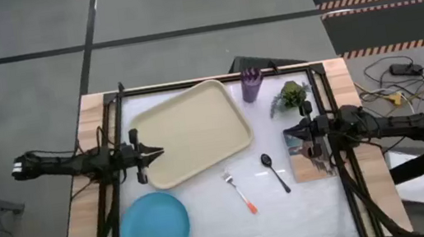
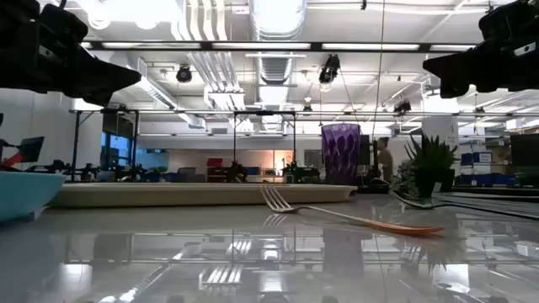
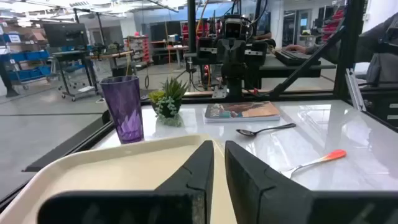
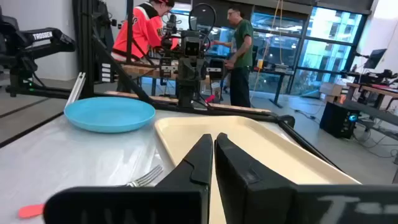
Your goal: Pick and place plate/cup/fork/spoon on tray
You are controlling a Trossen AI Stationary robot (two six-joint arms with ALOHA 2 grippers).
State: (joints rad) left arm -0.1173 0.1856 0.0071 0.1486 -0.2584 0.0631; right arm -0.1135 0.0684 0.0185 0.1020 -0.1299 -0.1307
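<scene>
The light-blue plate (image 1: pixel 154 229) lies nearest, by the table's front-left edge, open white tabletop to its right. Mid-table, the orange-handled fork (image 1: pixel 241 193) and dark spoon (image 1: pixel 274 172) lie apart, clear space around each. The cream tray (image 1: pixel 189 132) sits behind, empty. The left gripper (image 1: pixel 157 152) hovers at the tray's left rim, the right gripper (image 1: pixel 287 134) over a picture book (image 1: pixel 311 163), both with jaws closed on nothing. Farthest, the purple cup (image 1: pixel 250 85) stands beside a potted plant (image 1: pixel 290 96) near the back edge.

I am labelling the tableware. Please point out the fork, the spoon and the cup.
fork (image 1: pixel 240 193), high view, on the shaft between tines and orange handle.
spoon (image 1: pixel 267 160), high view, on its oval bowl.
cup (image 1: pixel 251 86), high view, on its purple body.
</scene>
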